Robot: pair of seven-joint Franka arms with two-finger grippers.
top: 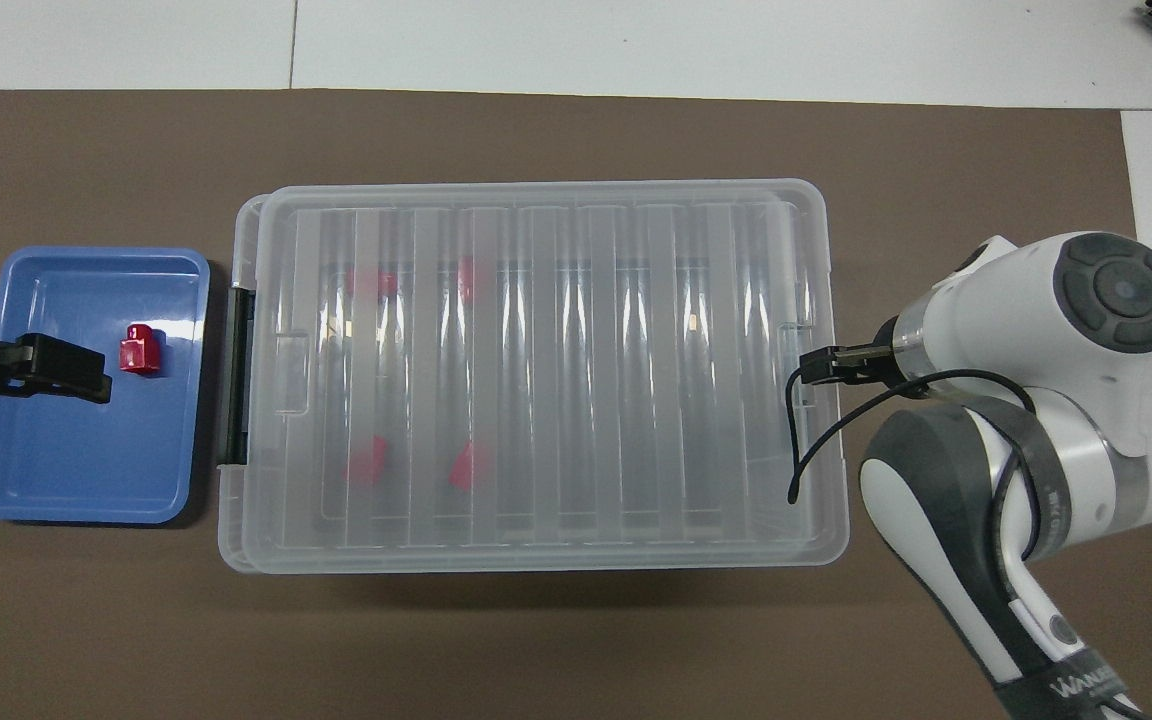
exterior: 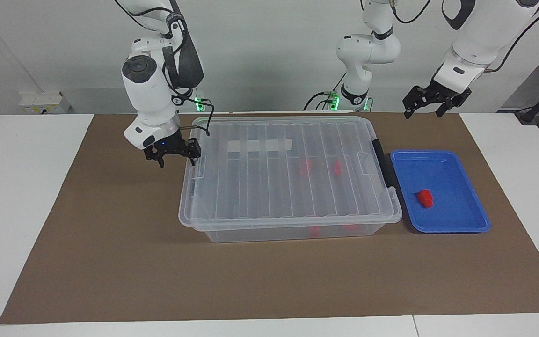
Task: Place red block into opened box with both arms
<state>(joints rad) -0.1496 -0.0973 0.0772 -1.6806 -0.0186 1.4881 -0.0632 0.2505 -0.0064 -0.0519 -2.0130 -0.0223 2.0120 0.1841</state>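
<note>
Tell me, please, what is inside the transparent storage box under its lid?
Through the ribbed clear lid of the box, red blocks show as blurred patches; their exact number cannot be told.

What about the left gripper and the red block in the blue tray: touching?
Apart. The facing view shows the left gripper hanging in the air, high above the blue tray, clear of the red block; overhead it only looks adjacent.

Your bench (exterior: 26,196) carries a brown mat (exterior: 110,262); on it, box (exterior: 293,229) beside right gripper (exterior: 174,157), tray (exterior: 456,228) under left gripper (exterior: 431,106).
</note>
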